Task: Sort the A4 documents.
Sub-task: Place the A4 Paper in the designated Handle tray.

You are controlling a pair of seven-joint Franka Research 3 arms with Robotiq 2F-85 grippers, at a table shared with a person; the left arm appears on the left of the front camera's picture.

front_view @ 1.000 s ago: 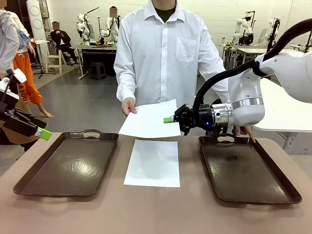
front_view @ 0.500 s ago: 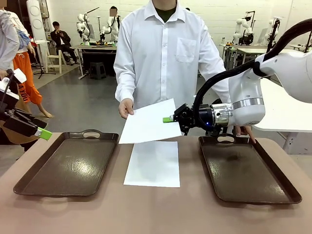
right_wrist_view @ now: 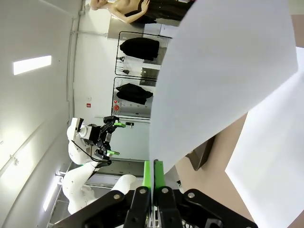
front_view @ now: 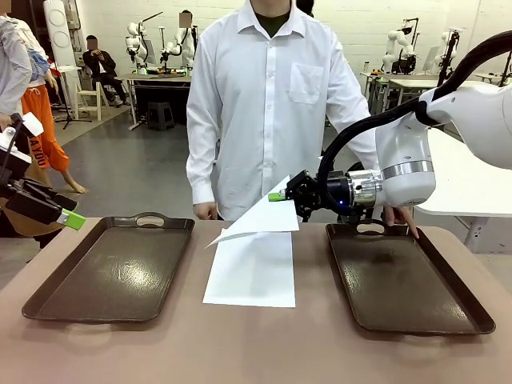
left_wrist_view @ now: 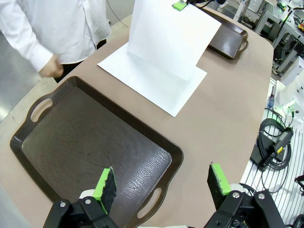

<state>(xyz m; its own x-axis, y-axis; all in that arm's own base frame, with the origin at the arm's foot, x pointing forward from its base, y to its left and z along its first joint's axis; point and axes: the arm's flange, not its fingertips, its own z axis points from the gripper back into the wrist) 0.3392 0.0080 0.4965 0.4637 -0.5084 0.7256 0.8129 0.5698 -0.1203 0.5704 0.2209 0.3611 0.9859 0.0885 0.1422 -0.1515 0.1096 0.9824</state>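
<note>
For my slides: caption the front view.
Right end effector shut on raised sheet, over flat sheet between left tray and right tray.

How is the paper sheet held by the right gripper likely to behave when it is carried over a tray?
Probably floppy: pinched at one edge by the right gripper, the held sheet droops toward the flat sheet. It is likely very light, so it may flutter or drag. It looks thin and could crease.

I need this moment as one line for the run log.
right hand: shut on held sheet | flat sheet: on table | left hand: open, facing left tray
</note>
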